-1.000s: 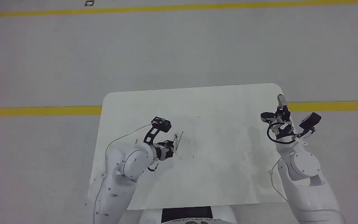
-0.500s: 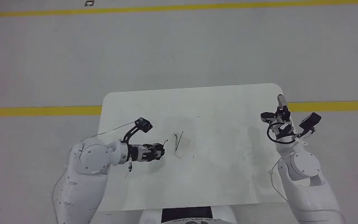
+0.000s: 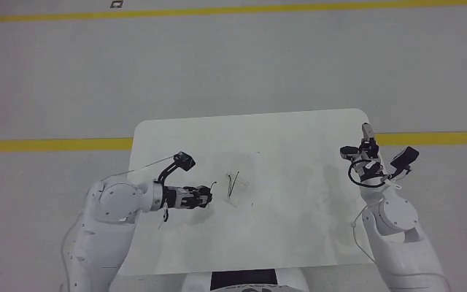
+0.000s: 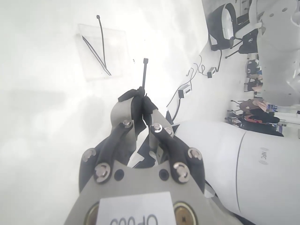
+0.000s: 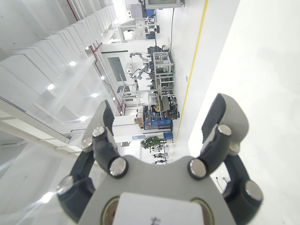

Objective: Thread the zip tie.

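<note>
Left wrist view, left hand (image 4: 141,97) pinching zip tie (image 4: 144,73), head outward

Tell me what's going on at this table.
The left gripper is shut on a black zip tie, whose head end pokes out past the fingertips. Beside it, a clear plastic sheet lies on the white table with spare zip ties on it. The right gripper is open and holds nothing, raised at the table's opposite edge. Nothing is threaded yet.

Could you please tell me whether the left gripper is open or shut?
Shut on the zip tie: the left gripper pinches its strap, head end sticking out.
</note>
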You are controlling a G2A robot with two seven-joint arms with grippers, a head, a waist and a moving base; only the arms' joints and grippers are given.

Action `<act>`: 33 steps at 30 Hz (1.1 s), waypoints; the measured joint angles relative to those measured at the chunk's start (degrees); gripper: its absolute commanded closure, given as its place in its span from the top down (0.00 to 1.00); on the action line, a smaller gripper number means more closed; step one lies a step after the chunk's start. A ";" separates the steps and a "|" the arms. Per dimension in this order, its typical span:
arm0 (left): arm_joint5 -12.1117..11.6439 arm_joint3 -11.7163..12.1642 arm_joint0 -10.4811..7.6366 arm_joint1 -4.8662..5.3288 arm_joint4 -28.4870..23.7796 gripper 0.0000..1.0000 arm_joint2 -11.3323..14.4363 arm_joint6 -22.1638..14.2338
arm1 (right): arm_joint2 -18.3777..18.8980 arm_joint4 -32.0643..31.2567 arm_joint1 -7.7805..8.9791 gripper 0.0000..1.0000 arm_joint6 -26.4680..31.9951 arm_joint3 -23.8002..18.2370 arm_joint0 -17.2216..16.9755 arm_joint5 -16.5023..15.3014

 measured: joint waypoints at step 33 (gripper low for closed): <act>-0.31 -12.31 3.58 6.28 10.30 0.00 3.65 13.45 | 0.00 0.00 0.00 1.00 0.00 0.00 0.00 0.00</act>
